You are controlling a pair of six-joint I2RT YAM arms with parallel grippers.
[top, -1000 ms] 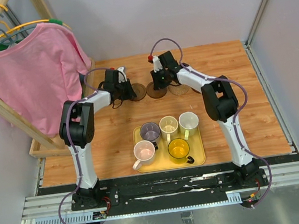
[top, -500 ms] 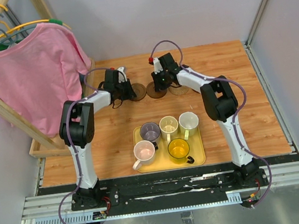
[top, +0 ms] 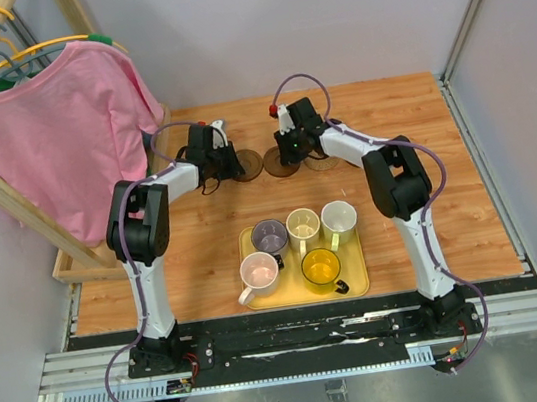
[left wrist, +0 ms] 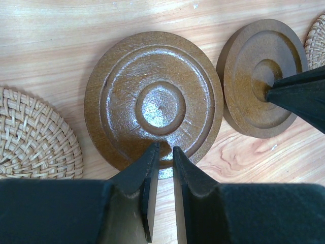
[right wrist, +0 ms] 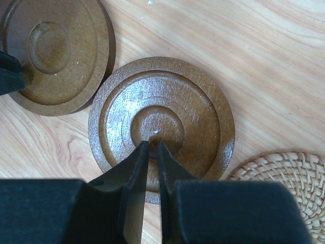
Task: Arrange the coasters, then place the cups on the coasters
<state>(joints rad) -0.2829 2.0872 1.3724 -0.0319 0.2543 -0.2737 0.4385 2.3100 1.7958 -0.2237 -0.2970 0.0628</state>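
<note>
On the wooden table (top: pixel 441 135), only overhead shows us mugs (top: pixel 302 224) on a tray (top: pixel 358 270). Wrist views show ringed glossy brown coasters (left wrist: pixel 155 99), woven tan coasters (left wrist: pixel 30 137), and the left gripper (left wrist: pixel 163 150) and right gripper (right wrist: pixel 152 147) nearly closed, empty.

dark brown coasters (left wrist: pixel 155 101): concentric rings | tan coasters (left wrist: pixel 30 137): basket weave | tray (top: pixel 357 271): yellow | yellow cup (top: pixel 320 267), pink cup (top: pixel 259 273), purple cup (top: pixel 269 234), cream cup (top: pixel 303 224), whitish cup (top: pixel 339 219)
</note>
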